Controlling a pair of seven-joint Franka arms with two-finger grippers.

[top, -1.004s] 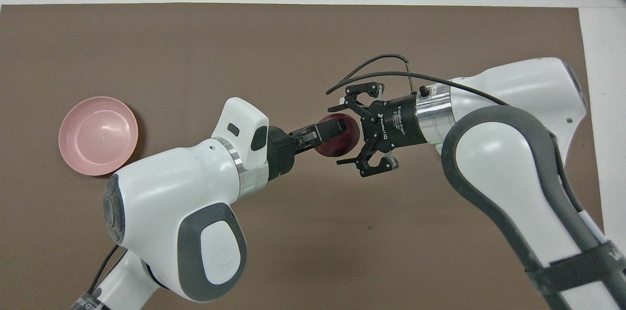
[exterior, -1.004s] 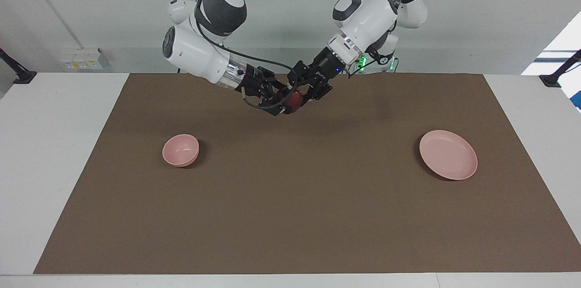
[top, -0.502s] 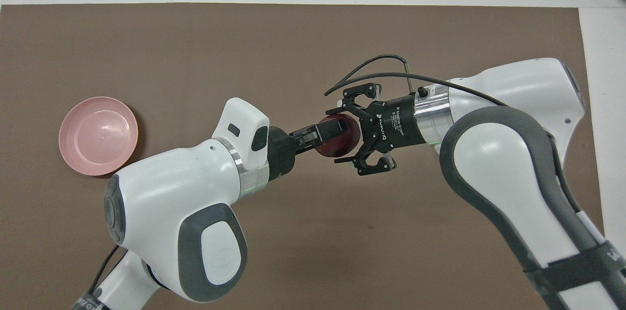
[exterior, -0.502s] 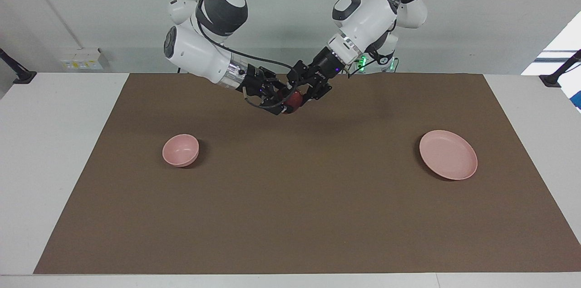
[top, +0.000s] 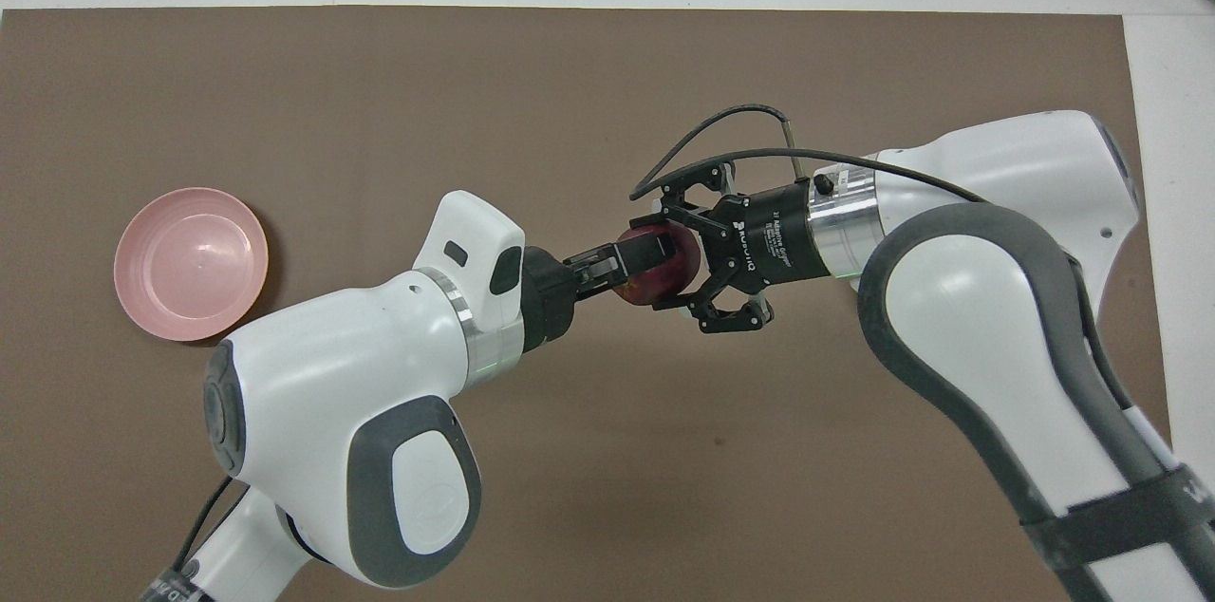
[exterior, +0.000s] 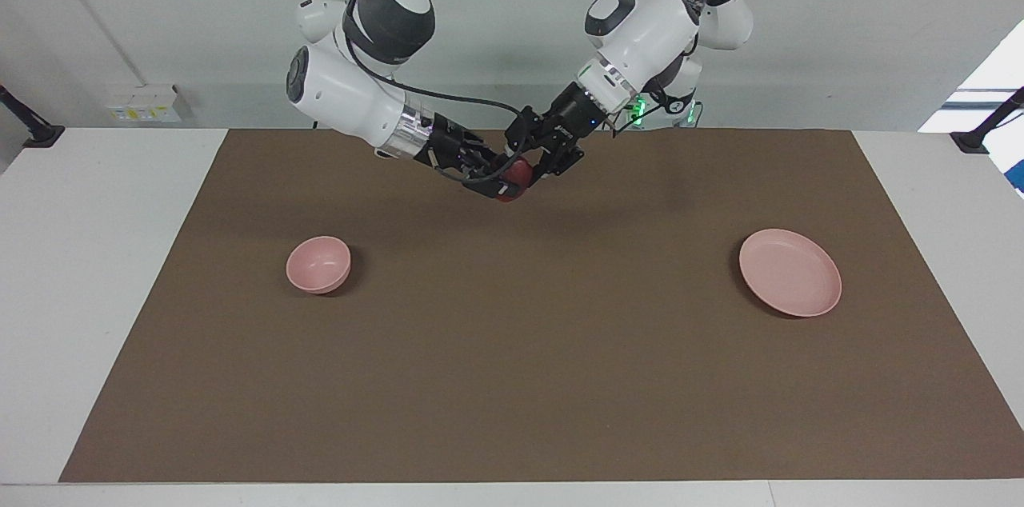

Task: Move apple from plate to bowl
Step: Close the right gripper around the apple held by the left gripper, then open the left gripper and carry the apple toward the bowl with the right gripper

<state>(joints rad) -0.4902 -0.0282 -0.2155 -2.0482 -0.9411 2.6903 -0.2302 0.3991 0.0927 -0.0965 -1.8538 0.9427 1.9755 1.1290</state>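
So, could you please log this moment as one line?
handover | apple: clamped by left tool and right tool above mat | plate, bowl: empty

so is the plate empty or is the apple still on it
Empty. The plate lies bare at the left arm's end of the table; the apple is up in the air between both tools, over the mat.

We can pick out white lettering on the black body of the right gripper (top: 676,264) in the overhead view, sideways to us: it looks like "ROBOTIQ" with a line of smaller print beside it that we can't make out. We find nothing else readable anywhere.
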